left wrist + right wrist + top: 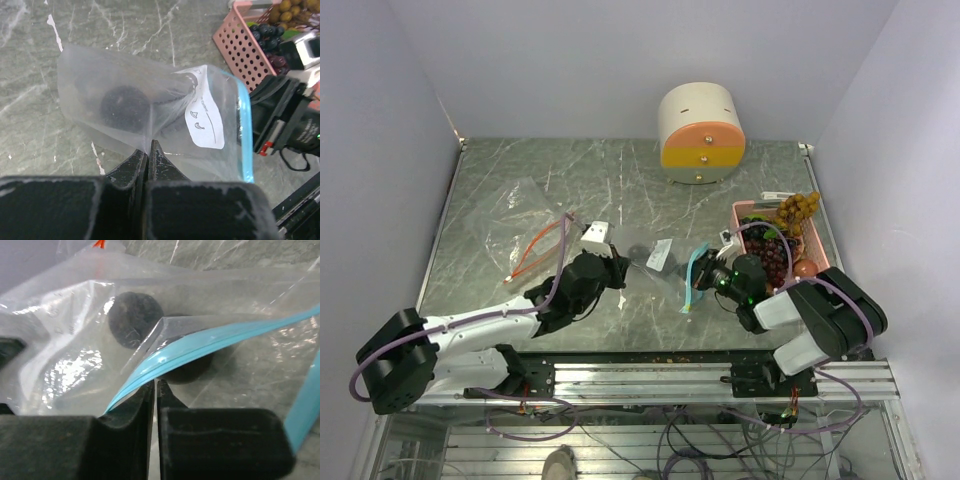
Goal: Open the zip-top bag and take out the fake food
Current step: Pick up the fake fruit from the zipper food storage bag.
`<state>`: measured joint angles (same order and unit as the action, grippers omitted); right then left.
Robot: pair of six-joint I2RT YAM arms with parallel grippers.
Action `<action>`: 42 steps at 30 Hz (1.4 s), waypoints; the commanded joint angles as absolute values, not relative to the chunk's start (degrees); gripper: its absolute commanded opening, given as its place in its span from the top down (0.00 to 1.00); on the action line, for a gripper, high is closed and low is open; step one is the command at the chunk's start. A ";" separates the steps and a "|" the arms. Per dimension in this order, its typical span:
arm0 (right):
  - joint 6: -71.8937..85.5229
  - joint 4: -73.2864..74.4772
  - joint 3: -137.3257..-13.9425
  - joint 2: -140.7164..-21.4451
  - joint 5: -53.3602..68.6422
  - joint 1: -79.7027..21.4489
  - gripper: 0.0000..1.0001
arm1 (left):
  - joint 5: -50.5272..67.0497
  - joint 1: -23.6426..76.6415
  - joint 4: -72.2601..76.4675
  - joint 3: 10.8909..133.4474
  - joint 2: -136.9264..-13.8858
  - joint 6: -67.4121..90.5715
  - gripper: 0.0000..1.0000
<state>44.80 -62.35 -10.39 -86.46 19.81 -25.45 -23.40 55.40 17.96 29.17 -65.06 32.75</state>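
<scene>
Here, from overhead: the clear plastic zip-top bag (pixel 660 262) is held up over the grey marbled table (pixel 520 180), stretched between the two arms near the front edge. Its long axis runs left-right across the table. The blue zip strip (pixel 692 280) at the mouth points toward the right arm, and the closed bottom points toward the left arm.

Left wrist view only: the left gripper (pixel 150 152) has its fingers pressed together, pinching the bag's bottom edge. A white label (pixel 204 122) sits near the mouth. A dark round piece (pixel 125 107) of fake food is inside the bag, with a second dark shape just beside it whose kind cannot be told.

Right wrist view only: the right gripper (pixel 155 390) is pressed together on the blue zip strip. The strip shows as two separate runs, one in the pinch and one at the frame's right edge.

Overhead view only: a pink perforated basket (pixel 745 208) at the right edge holds a purple grape bunch (pixel 770 258), a tan grape bunch (pixel 798 208) and a reddish round fruit (pixel 805 267). A second clear bag with an orange-red zip (pixel 520 225) lies to the left, apart from the first. A cream-and-orange round drawer unit (pixel 700 135) stands at the back.
</scene>
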 commanded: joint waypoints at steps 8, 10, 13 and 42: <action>50.69 -93.66 -9.02 -105.23 28.04 -25.25 0.53 | -25.28 55.99 16.97 30.30 -60.08 30.89 0.93; 52.20 -98.93 -8.79 -108.63 28.72 -25.22 0.50 | -26.80 55.99 14.96 30.55 -60.68 31.15 0.93; 53.31 -102.95 -8.80 -112.11 29.16 -25.22 0.49 | -28.05 56.00 14.26 29.74 -61.94 32.29 0.93; 26.91 -54.91 -22.98 -96.75 4.64 -34.04 0.19 | -27.04 54.36 15.49 27.21 -64.90 35.41 0.92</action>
